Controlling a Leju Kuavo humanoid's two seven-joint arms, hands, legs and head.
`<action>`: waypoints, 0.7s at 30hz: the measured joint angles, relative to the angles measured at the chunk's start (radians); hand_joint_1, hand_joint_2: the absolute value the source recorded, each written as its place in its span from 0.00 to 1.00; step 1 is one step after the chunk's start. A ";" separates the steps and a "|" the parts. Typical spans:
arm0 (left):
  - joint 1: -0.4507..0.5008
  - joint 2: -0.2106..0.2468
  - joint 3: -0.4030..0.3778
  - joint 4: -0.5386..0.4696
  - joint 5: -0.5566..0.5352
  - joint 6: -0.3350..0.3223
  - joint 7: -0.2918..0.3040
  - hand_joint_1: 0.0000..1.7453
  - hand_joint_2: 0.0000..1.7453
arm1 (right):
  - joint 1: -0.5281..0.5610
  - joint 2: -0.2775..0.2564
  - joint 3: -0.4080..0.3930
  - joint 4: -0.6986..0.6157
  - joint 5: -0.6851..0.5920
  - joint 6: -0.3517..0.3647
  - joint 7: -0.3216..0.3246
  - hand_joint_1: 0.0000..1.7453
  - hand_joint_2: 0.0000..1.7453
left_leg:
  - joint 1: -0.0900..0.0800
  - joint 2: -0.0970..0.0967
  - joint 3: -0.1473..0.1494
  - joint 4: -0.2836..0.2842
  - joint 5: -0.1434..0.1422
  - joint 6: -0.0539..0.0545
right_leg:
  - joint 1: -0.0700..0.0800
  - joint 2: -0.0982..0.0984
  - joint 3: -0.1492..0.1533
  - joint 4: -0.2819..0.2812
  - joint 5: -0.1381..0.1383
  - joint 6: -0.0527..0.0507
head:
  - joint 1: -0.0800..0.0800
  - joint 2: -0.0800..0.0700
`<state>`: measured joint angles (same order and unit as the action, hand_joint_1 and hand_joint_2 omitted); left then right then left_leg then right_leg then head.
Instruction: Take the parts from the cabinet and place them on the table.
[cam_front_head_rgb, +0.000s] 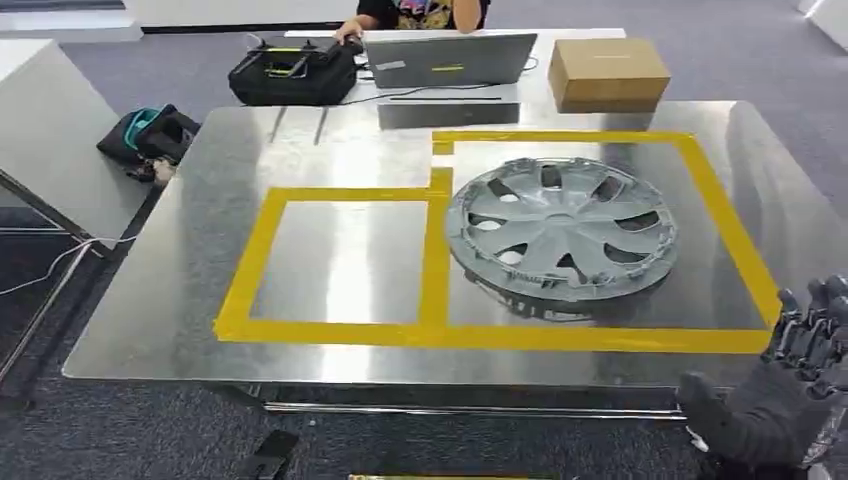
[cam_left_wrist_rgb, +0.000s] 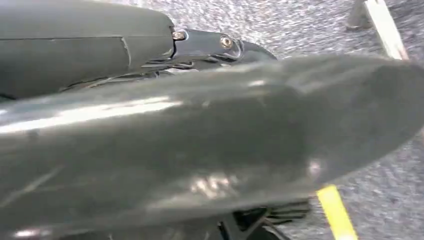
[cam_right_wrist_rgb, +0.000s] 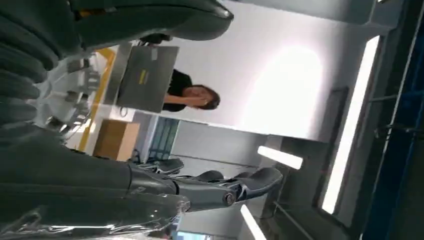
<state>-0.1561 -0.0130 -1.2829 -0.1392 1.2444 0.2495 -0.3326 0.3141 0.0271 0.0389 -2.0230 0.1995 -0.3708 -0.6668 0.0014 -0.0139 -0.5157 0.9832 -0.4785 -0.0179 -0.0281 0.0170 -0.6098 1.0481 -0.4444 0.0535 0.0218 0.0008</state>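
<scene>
Tape in yellow marks two boxes on the steel table (cam_front_head_rgb: 150, 330); the left box (cam_front_head_rgb: 340, 262) lies bare, and the grey wheel cover (cam_front_head_rgb: 560, 228) sits flat inside the right one. Off the table's near right corner the right hand (cam_front_head_rgb: 790, 385) hangs spread, holding nothing. The left hand (cam_left_wrist_rgb: 200, 145) I cannot tell. Placing looks done; next, I judge, back to the cabinet.

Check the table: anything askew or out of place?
Nothing stands out. The hubcap lies flat inside the larger yellow tape box on the metal table; the smaller box beside it holds nothing.
</scene>
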 joint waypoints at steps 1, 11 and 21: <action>0.001 0.002 0.000 0.000 -0.001 0.002 0.004 0.00 0.00 | 0.002 0.002 0.000 0.000 0.003 -0.009 0.011 0.00 0.00 | 0.003 0.001 -0.002 0.003 -0.007 -0.007 | -0.004 -0.002 -0.001 -0.001 0.001 -0.010 | -0.001 0.000; 0.026 -0.002 -0.002 0.000 0.006 0.005 0.013 0.00 0.00 | 0.055 0.023 -0.003 0.008 0.007 -0.038 0.093 0.00 0.00 | -0.002 0.005 0.001 0.051 -0.027 0.011 | 0.001 -0.010 -0.032 -0.002 0.030 -0.023 | -0.008 0.000; 0.040 -0.020 -0.002 0.000 0.004 0.006 0.012 0.00 0.00 | 0.075 0.025 -0.013 0.016 0.017 -0.032 0.105 0.00 0.00 | -0.008 0.013 -0.020 -0.007 0.020 0.042 | 0.006 -0.012 -0.137 0.254 -0.124 0.020 | -0.005 0.000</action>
<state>-0.1158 -0.0332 -1.2848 -0.1392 1.2482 0.2560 -0.3204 0.3895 0.0523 0.0256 -2.0070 0.2163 -0.4032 -0.5615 -0.0071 -0.0012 -0.5355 0.9763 -0.4581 0.0244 -0.0217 0.0050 -0.7466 1.3021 -0.5685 0.0734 0.0164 0.0008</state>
